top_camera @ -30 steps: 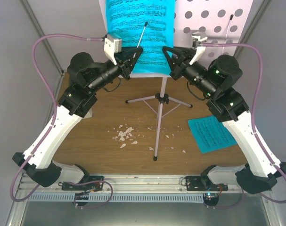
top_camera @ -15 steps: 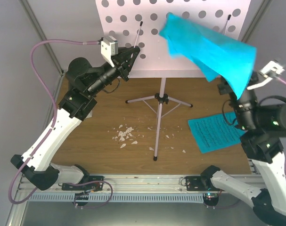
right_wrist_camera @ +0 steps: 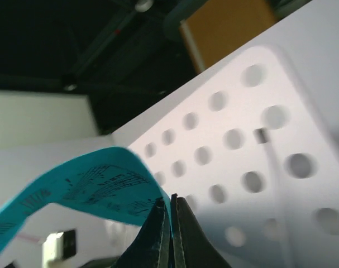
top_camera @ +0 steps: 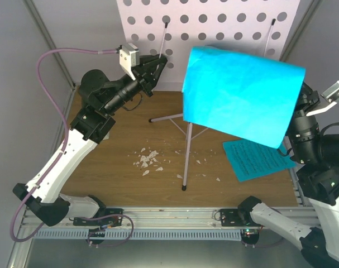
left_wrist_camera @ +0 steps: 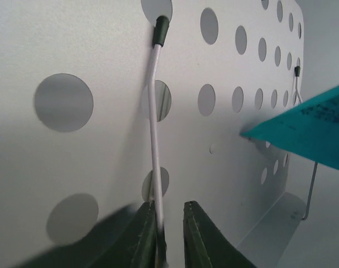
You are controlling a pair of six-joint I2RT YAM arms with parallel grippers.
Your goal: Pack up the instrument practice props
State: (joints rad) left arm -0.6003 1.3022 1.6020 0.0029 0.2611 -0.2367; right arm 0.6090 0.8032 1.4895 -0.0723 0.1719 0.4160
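Packing looks partway done: one cyan page lies flat on the bench at the right, and the second cyan sheet is off the music stand, hanging out over the right side, pinched tight in the right gripper, but the stand is upright and I can't spot a metronome anywhere. A second back that sheet sat on the stand with both grippers at it, now it's swung out right, while the left gripper hasn't left the holder wire, jaws a crack apart with the wire loose between them
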